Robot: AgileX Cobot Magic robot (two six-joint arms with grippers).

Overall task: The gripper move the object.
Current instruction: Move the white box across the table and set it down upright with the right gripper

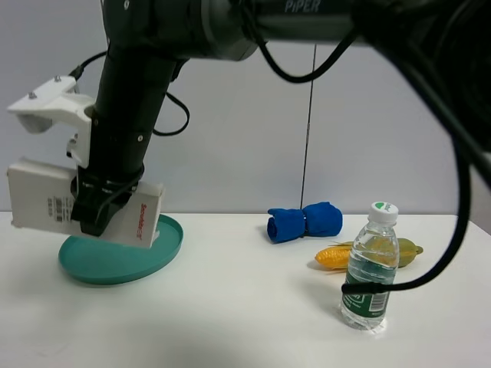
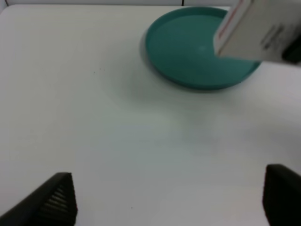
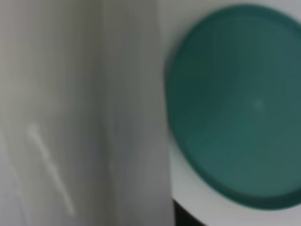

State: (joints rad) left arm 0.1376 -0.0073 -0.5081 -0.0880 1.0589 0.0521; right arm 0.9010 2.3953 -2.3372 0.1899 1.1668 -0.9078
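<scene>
Gripping the object [image 1: 34, 195] in the right tool [image 1: 96, 218], at the end of the thick black arm stretched across the middle to the left side of the high view, black fingers clamped around the box's middle with both ends sticking out. Held up off the counter [image 1: 230, 307], tilted with the red-lettered end lower, above the teal plate [image 1: 115, 264]; contact between that lower corner and the plate impossible to judge. From the right wrist, only a blurred white face of the object [image 3: 80, 113] close to the lens, filling about half the frame, with the plate [image 3: 235, 108] beyond it. From the left wrist, the object [image 2: 258, 30] again over the plate [image 2: 188, 47], one red-edged end in sight. Left tool [image 2: 169, 202] standing open, dark fingertips [image 2: 56, 202] spread wide over bare counter [image 2: 94, 117], well apart from plate and box. Well off to the right on the counter: a clear green-labelled bottle [image 1: 370, 268] upright with a white cap, a black cable [image 1: 399, 285] crossing its front; just behind it a yellow-orange item [image 1: 334, 257] and a greenish one [image 1: 408, 251], too small to name; further back, a blue rolled cloth [image 1: 304, 221]
</scene>
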